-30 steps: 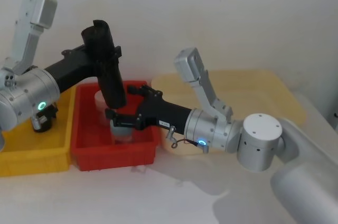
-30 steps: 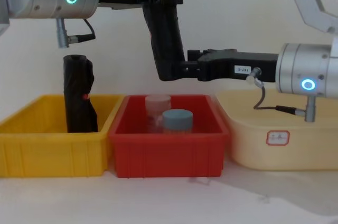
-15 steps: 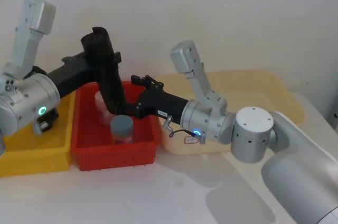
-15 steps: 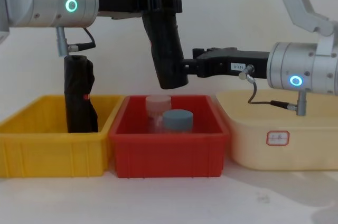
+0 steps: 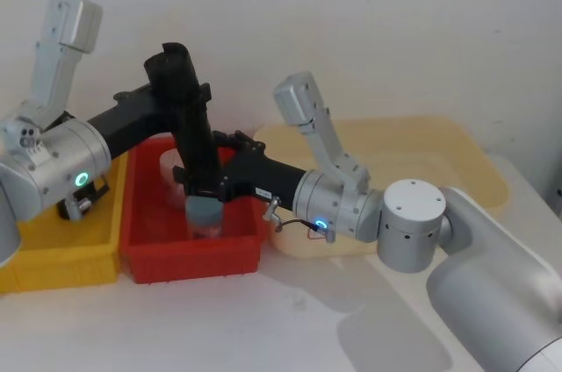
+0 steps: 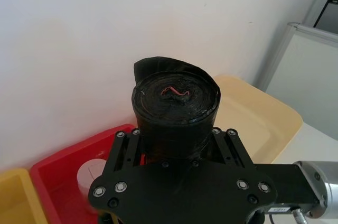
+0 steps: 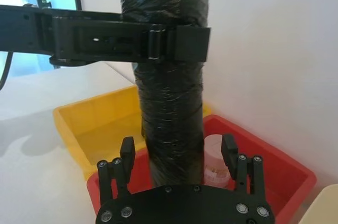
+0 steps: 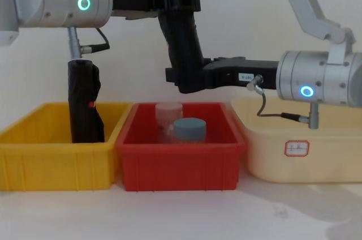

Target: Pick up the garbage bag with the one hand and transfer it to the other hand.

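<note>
The garbage bag (image 5: 188, 131), a long glossy black roll, hangs nearly upright above the red bin (image 5: 140, 258). My left gripper (image 5: 182, 96), on the green-ringed wrist, is shut on the roll's upper part (image 8: 180, 1). My right gripper (image 5: 207, 186), on the blue-ringed wrist, reaches in from the right at the roll's lower end (image 8: 184, 77). In the right wrist view its fingers (image 7: 127, 155) stand open on either side of the garbage bag (image 7: 171, 97), with gaps on both sides. The left wrist view looks down on the roll's top end (image 6: 175, 94).
The red bin (image 8: 181, 161) holds a pale pink-lidded jar (image 8: 169, 110) and a grey-blue-lidded jar (image 8: 189, 127). A yellow bin (image 8: 51, 161) on the left holds another black roll with a red mark (image 8: 85, 104). A cream tub (image 8: 300, 149) stands on the right.
My right gripper has slid left until its open fingers straddle the roll's lower end. The left arm has shifted the roll slightly right.
</note>
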`<state>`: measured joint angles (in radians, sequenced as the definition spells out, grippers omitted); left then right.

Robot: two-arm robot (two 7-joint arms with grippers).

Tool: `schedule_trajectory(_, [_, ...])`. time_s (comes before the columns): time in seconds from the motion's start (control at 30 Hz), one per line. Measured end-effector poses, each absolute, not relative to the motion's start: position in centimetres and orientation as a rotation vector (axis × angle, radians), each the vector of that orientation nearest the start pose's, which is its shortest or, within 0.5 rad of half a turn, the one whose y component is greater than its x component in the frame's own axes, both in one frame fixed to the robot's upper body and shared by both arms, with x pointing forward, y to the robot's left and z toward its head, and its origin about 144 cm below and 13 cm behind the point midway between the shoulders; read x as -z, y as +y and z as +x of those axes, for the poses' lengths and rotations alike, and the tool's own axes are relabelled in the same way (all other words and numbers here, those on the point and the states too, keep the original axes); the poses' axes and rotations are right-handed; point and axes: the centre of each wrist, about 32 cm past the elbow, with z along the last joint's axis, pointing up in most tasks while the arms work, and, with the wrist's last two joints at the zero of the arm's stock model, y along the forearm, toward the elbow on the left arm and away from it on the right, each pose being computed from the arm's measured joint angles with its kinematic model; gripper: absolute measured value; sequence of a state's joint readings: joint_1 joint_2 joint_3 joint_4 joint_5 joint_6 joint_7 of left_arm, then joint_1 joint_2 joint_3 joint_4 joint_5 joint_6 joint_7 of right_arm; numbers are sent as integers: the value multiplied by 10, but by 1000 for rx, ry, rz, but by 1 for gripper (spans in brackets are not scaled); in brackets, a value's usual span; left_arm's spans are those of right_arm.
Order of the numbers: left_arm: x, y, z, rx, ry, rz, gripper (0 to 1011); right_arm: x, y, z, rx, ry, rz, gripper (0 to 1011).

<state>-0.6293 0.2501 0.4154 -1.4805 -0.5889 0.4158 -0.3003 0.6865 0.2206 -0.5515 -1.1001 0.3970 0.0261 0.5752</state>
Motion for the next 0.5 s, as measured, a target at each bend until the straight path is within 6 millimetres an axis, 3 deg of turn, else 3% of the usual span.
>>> schedule_trajectory(0.3, [-1331,175,581,-804,103,-63,521,-1236,-173,617,625,-85,-62,997])
schedule_trajectory(0.5, [-1332,173,582,-799,106,-64,521,-1236,-172,617,622,-83,-64,868])
